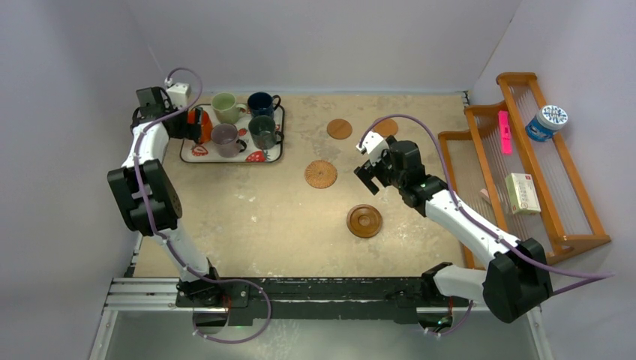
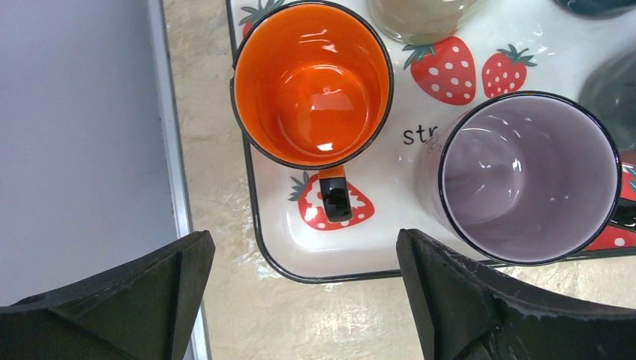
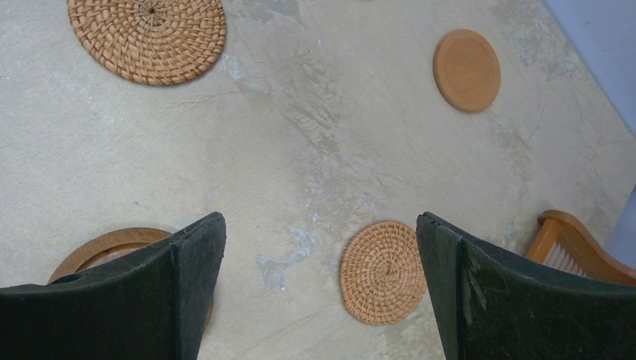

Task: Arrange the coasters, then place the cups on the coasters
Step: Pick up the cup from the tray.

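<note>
From above, we see the left fingers (image 1: 196, 124) spread wide over the orange cup (image 1: 204, 120) at the tray's (image 1: 232, 160) left edge. The right fingers (image 1: 366, 178), open and empty, hover over the coasters (image 1: 321, 174) scattered right of the tray.

Left wrist: the cup sits on the tray.

Right wrist: a woven coaster (image 3: 382, 271) lies between the fingers.

We judge that arranging comes first: lower, then close on it.

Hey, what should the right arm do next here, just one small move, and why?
Probably lower the right end effector toward the small woven coaster. Its jaws stand open and empty, that coaster lies between them in the wrist view, and the coasters are scattered, with the cups on the tray.
</note>
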`<state>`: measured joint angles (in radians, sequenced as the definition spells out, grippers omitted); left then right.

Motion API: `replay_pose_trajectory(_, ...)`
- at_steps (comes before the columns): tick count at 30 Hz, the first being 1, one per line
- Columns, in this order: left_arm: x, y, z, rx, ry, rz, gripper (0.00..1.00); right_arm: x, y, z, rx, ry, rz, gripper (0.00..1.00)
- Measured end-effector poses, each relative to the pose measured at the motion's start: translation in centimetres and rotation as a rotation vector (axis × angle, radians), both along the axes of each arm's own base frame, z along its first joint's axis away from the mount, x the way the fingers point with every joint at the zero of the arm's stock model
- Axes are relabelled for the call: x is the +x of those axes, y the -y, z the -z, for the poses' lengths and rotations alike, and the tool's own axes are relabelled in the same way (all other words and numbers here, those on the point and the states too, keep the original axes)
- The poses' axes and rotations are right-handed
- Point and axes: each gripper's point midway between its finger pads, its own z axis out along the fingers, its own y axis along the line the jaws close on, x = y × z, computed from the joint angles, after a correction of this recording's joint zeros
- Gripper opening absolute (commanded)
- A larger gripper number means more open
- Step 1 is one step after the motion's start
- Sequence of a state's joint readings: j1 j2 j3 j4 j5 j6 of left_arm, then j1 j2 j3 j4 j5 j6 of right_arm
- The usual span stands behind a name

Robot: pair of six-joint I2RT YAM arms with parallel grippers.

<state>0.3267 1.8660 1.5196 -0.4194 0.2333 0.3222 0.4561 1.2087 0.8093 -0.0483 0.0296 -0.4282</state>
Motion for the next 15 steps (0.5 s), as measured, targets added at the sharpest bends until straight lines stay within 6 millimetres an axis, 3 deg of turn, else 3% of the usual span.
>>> replay_pose_trajectory(7, 0.1, 0.6, 1.6, -0.044, 0.011, -0.008, 1.0, 0.0, 0.1, 0.0, -0.002, 0.002, 0.004, 0.99)
replay_pose_trajectory(15, 1.5, 0.5, 3.3, -0.079, 0.053, -0.038, 0.96, 0.0, 0.1, 0.0, -0.002, 0.002, 0.004, 0.99)
